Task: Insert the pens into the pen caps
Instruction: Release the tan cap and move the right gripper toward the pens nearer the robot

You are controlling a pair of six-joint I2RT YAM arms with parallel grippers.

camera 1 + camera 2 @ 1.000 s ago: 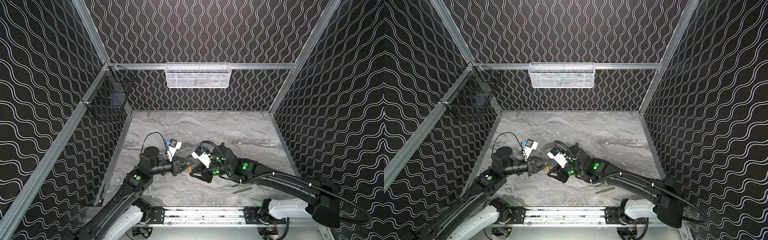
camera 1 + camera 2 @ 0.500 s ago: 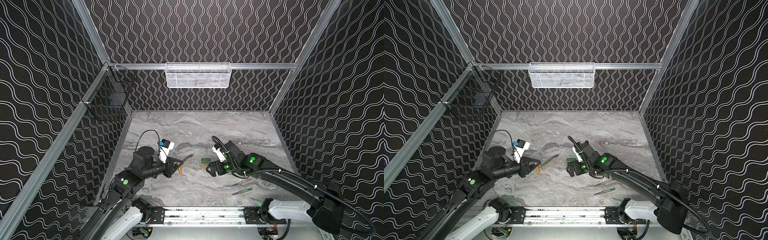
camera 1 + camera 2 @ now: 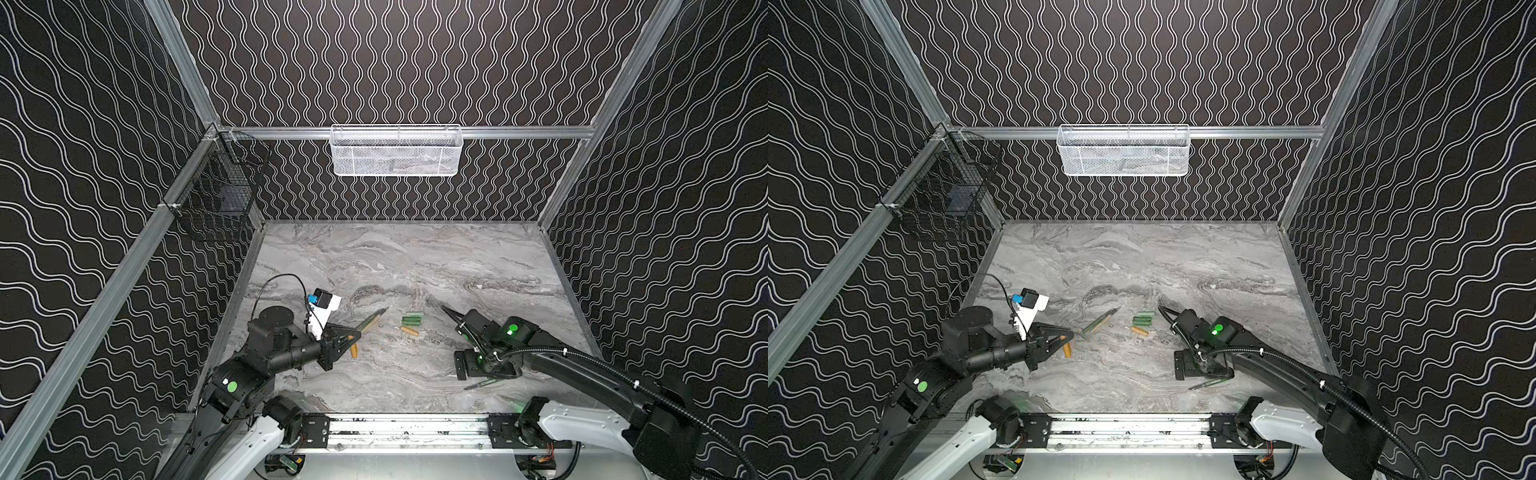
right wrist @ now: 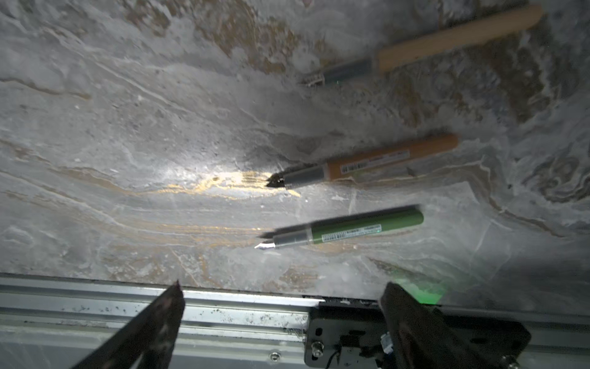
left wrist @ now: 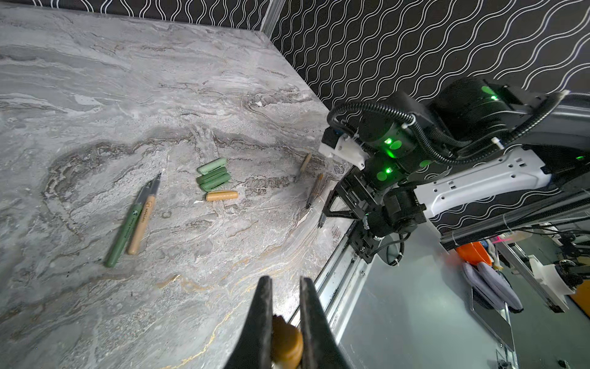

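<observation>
My left gripper (image 3: 355,338) (image 3: 1069,335) is shut on an orange pen cap (image 3: 353,352) (image 3: 1067,351) that hangs below its fingers, well above the table at the left. In the left wrist view the cap's round end (image 5: 286,343) sits pinched between the jaws of the left gripper (image 5: 284,281). A green and a tan pen (image 3: 372,322) (image 5: 134,223) lie side by side mid-table. Beside them lie three green pen caps (image 3: 412,319) (image 5: 213,174) and an orange cap (image 3: 409,331) (image 5: 222,195). My right gripper (image 3: 488,372) (image 4: 282,287) hangs open and empty over a tan pen (image 4: 447,38), an orange pen (image 4: 376,159) and a green pen (image 4: 351,228).
The metal front rail (image 3: 407,430) (image 4: 223,306) runs along the table's front edge, not under the right gripper's fingertips. A white mesh basket (image 3: 397,151) hangs on the back wall and a black wire basket (image 3: 216,199) on the left wall. Patterned walls close in three sides.
A second ago both grippers met at mid-table. They have pulled apart: the left drew back left with the orange cap, and the right opened wide and swung to the front right over the pens.
</observation>
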